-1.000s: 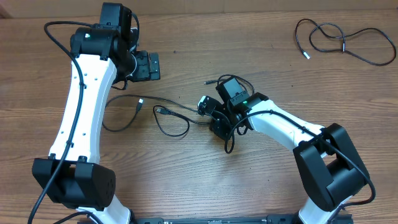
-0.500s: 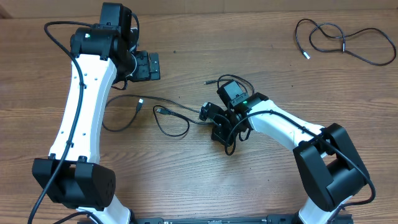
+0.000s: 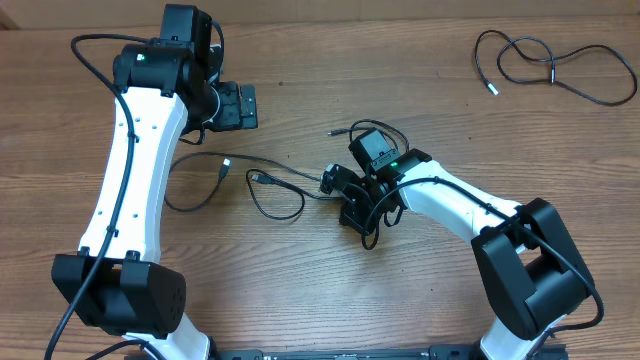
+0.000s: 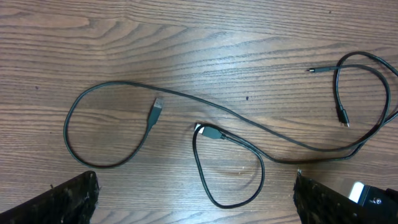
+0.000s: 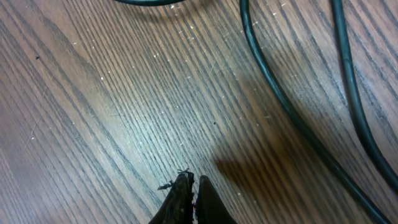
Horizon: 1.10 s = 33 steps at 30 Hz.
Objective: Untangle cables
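Observation:
Thin black cables lie loosely on the wooden table. In the left wrist view one long cable runs from a loop with a grey plug to the right. A second cable with a silver-tipped plug forms a small loop. My left gripper is open and empty above them; it also shows in the overhead view. My right gripper is shut, tips at the table, with cable strands beside it and nothing visible between the fingers. It shows in the overhead view over the tangle's right end.
A separate black cable lies in loose loops at the far right back of the table. The white left arm stretches along the left side, and the right arm comes in from the front right.
My right gripper has shifted slightly toward the table's front, then stopped. The left arm and the cables on the left have not moved.

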Available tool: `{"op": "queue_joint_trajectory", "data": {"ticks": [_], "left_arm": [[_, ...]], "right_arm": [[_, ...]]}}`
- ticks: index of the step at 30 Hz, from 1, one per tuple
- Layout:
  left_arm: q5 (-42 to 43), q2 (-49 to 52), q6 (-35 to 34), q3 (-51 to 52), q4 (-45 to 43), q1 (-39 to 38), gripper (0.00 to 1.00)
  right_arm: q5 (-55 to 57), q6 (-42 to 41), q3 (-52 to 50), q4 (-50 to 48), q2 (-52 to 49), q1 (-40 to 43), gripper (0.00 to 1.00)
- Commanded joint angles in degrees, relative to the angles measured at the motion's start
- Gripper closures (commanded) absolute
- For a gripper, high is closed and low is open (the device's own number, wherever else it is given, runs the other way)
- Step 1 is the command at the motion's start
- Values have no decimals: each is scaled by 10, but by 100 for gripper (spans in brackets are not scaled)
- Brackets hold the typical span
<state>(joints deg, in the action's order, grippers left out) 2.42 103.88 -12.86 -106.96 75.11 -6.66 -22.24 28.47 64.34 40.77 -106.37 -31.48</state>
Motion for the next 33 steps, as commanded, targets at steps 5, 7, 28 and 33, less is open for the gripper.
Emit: {"op": "queue_joint_trajectory", "data": {"ticks": [5, 7, 28, 33], "left_arm": [[6, -4, 15, 1, -2, -1, 0], [6, -4, 15, 1, -2, -1, 1], [6, -4, 15, 1, -2, -1, 0], [6, -4, 15, 1, -2, -1, 0]], "right_arm": [[-3, -3, -2, -16, -4, 4, 96], [-3, -3, 0, -17, -4, 4, 96], [141, 72, 59, -5, -4, 4, 60], [141, 81, 53, -22, -4, 3, 46]]}}
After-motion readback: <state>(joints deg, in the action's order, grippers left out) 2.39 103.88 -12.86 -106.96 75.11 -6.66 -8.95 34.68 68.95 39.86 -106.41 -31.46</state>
